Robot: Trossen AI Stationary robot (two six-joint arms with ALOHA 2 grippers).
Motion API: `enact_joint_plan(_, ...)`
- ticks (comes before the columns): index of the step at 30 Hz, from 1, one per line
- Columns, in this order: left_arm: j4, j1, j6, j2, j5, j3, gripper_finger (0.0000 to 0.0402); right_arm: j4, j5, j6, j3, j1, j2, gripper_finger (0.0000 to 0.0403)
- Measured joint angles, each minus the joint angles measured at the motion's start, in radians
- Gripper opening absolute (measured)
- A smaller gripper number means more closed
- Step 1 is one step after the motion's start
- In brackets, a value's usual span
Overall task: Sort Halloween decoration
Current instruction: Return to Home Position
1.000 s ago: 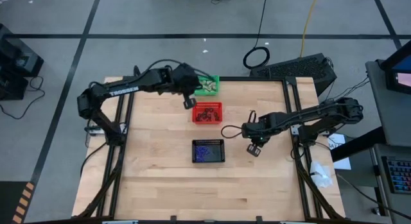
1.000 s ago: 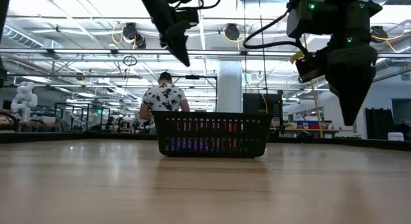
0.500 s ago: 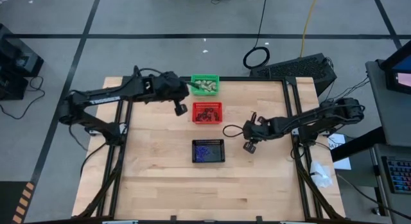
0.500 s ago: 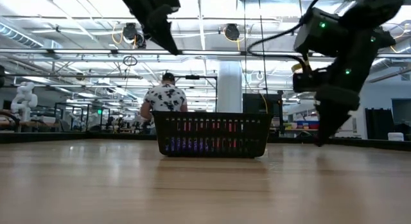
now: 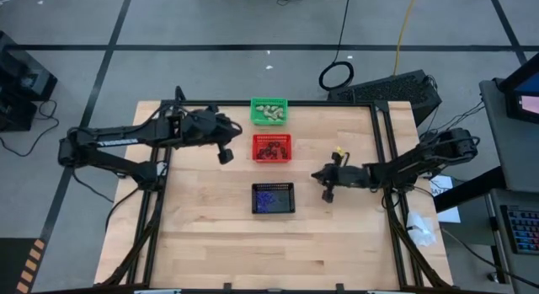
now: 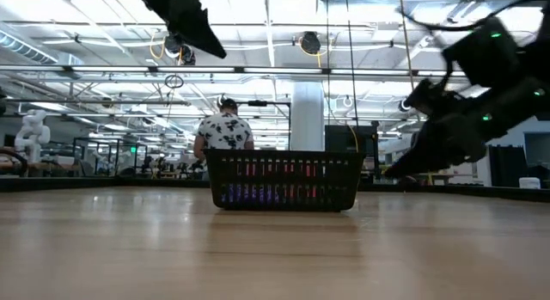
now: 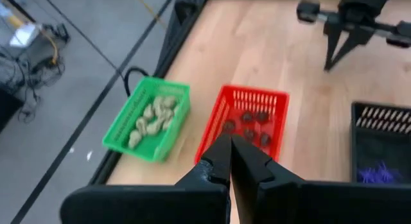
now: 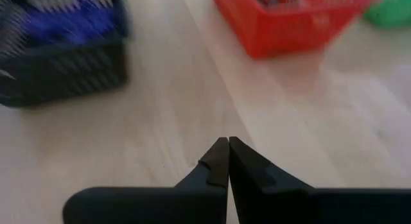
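Both of my tools are clenched on nothing: my left gripper has its fingers pressed tip to tip with no trinket between them, and my right gripper is closed and empty in the same way. The decoration itself sits in the baskets. The cream trinkets are in the green basket at the far edge, the dark brown trinkets are in the red basket just in front of it, and the purple trinkets are in the black basket nearer the middle of the table. Whether a stray piece lies on the bare wood I cannot tell, since they are tiny. So I judge the sorting essentially done, and the danger now lies in the path home. My left gripper hangs just beside the red basket's outer side, raised above it in the low view. If I swing it inward or let it sag while folding the arm, a finger or the wrist could clip that light mesh rim, shove the basket into the green one, or tip it and mix the colours. My right gripper is the greater worry. It is tilted only partly down, low over the wood, with the black basket near it on one side. A retreat that drops before it lifts could scrape the tips along the table, and one that arcs toward the middle could knock the black basket and scatter the purple pieces. I would lift first, then pull each arm outward, away from the baskets.
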Motion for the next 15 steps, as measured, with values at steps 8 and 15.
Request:
enact_joint_plan(8, 0.107, -0.038, 0.0, -0.072, 0.007, -0.162, 0.0005, 0.32, -0.103, -0.09, -0.097, -0.005, 0.0, 0.0)
enact_joint_plan(15, 0.291, -0.087, -0.025, -0.102, 0.072, -0.377, 0.0005, 0.268, -0.158, -0.212, -0.008, -0.045, 0.012, 0.0)
